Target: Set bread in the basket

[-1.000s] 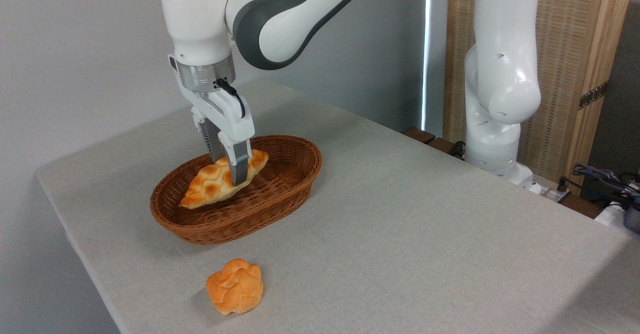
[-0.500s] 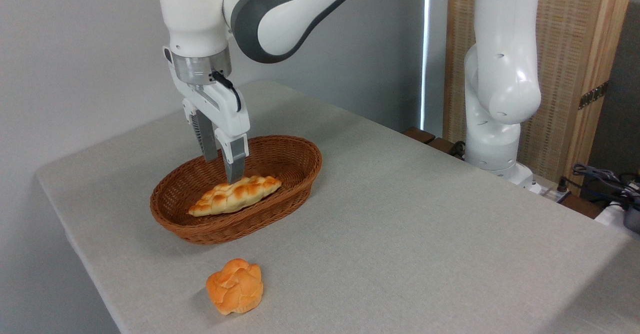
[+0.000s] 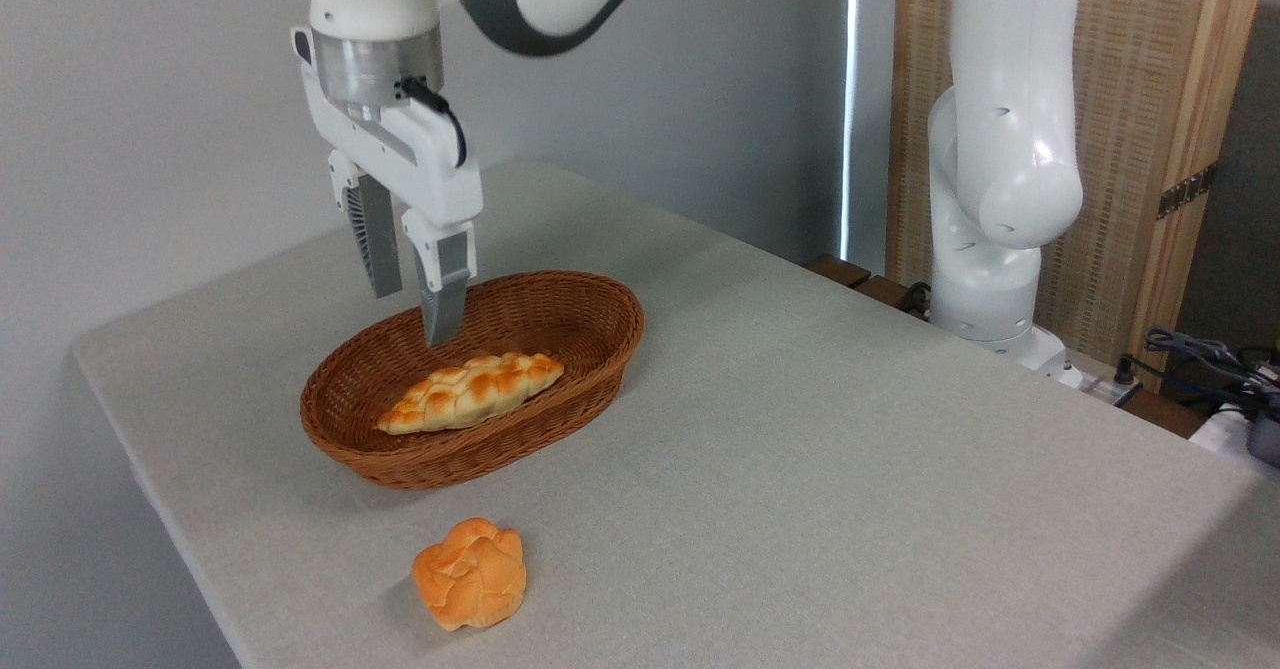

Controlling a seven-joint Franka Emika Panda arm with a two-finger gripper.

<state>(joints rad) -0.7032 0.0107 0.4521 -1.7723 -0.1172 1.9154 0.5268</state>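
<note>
The bread (image 3: pixel 469 392), a long braided loaf with toasted golden bumps, lies flat inside the reddish-brown wicker basket (image 3: pixel 590 344) at the left of the table. My gripper (image 3: pixel 410 311) hangs above the basket's far left rim, clear of the loaf. Its two fingers stand apart and hold nothing.
A small round orange bun (image 3: pixel 469 573) sits on the grey tablecloth in front of the basket, near the table's front edge. The arm's white base (image 3: pixel 1000 159) stands at the table's far right side. Cables and a wooden panel lie beyond it.
The gripper let go of the bread, which dropped flat into the basket. The gripper then rose and moved a little to the left, fingers apart.
</note>
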